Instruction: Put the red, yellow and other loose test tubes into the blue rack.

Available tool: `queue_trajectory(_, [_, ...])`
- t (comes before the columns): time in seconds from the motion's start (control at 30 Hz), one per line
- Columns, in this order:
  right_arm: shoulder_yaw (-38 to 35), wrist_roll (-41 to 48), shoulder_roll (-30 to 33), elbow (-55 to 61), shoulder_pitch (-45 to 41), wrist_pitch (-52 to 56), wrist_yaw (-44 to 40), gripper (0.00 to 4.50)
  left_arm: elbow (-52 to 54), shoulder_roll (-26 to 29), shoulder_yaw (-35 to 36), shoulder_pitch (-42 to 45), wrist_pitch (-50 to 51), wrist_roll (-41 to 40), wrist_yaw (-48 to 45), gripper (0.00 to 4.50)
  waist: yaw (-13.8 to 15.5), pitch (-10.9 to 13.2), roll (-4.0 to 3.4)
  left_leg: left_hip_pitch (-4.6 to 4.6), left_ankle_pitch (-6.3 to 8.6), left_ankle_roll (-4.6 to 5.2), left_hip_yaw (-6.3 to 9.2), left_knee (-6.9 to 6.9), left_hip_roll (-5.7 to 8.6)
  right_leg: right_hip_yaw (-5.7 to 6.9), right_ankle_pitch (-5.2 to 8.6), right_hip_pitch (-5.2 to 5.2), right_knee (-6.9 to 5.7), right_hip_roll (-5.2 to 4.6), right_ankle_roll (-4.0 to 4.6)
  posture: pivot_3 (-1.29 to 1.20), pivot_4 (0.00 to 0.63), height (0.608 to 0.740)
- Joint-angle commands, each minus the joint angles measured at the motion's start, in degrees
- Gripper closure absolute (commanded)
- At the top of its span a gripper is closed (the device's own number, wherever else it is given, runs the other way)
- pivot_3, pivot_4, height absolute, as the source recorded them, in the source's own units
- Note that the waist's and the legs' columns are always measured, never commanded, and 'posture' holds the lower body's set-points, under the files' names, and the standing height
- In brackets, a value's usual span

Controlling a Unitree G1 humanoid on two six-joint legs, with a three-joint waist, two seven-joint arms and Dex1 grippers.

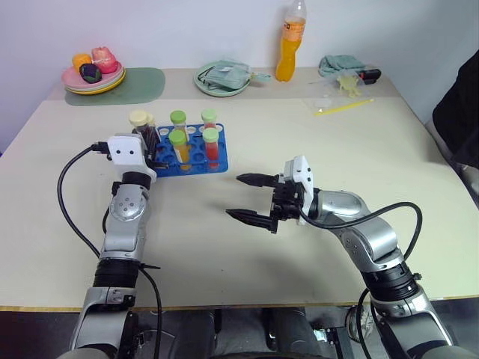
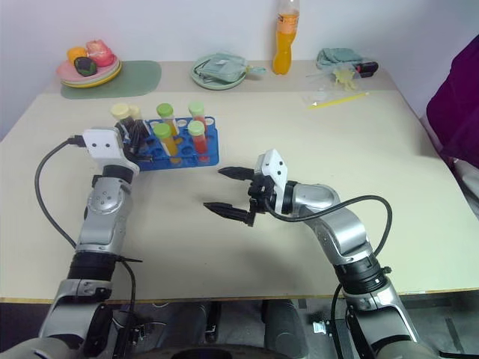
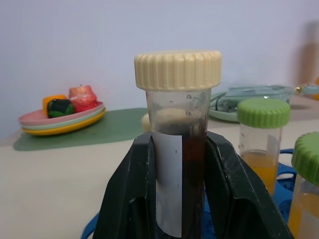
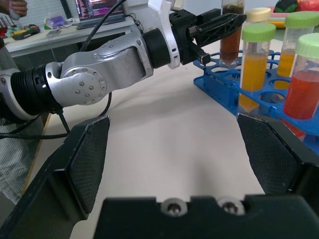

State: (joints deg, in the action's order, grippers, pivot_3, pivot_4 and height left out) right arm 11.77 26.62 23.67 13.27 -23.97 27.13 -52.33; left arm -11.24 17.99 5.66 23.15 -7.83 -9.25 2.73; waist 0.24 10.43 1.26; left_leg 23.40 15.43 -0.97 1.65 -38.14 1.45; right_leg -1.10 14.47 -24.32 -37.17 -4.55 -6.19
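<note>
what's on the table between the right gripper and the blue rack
Nothing: bare tabletop lies between the open right gripper and the blue rack, as the left eye view shows.

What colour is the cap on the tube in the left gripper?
Cream, on a clear plastic tube of dark brown liquid held by the left gripper; left wrist view shows it best.

Right pincer sits wide open over bare tabletop. Across from it, the left pincer is clamped on a dark brown tube above the blue rack, beside orange and red green-capped tubes.
</note>
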Motion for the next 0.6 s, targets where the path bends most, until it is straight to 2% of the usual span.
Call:
queue_trajectory(0.03, [-0.9,0.4,0.0,1.7,-0.3,-0.9,-0.2,0.0,3.6,-0.8,1.3,-0.8,0.5,1.5,0.5,3.76,0.0,0.0,0.0,0.0,0.0,0.0,0.0,0.0,0.0,0.0,0.0,0.0,0.0,0.0,0.0,0.0,0.15,0.729])
queue_trajectory(0.6, [-0.7,0.0,-0.3,1.2,-0.4,-1.3,-0.9,0.0,5.3,-5.2,2.9,-1.7,3.0,2.1,-0.7,3.76,0.3,0.0,0.0,-0.01,0.0,0.0,0.01,-0.02,0.01,0.0,-0.01,0.02,-0.02,0.0,-0.01,0.0,0.15,0.729])
